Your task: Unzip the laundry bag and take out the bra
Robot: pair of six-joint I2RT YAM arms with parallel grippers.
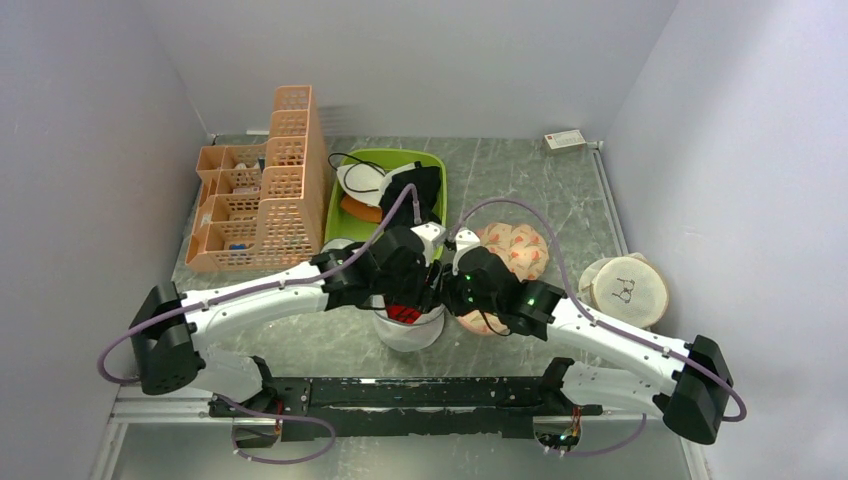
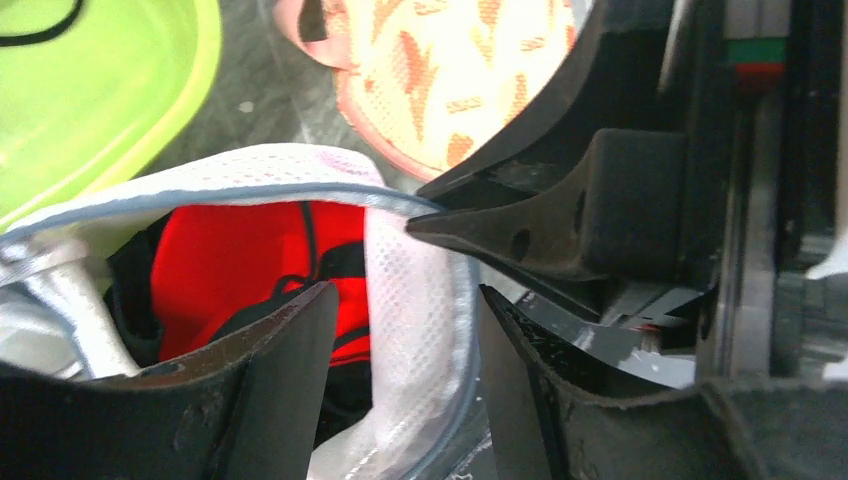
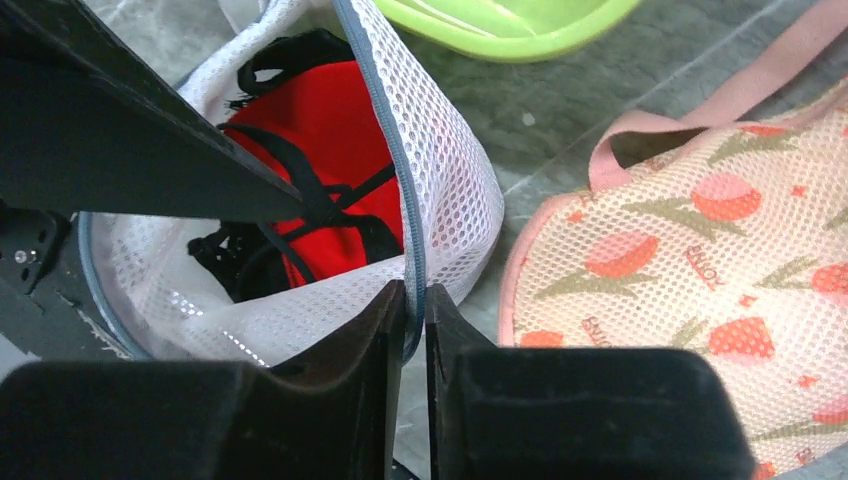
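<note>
right gripper: pinched tight on laundry bag rim | left gripper: partly open, astride bag wall, holds nothing | red bra: inside bag

Pale walls close in the grey marbled table at its back and both sides. Soft, even light. A white box sits at the table's far right corner.

Robot lab: white-walled test table
</note>
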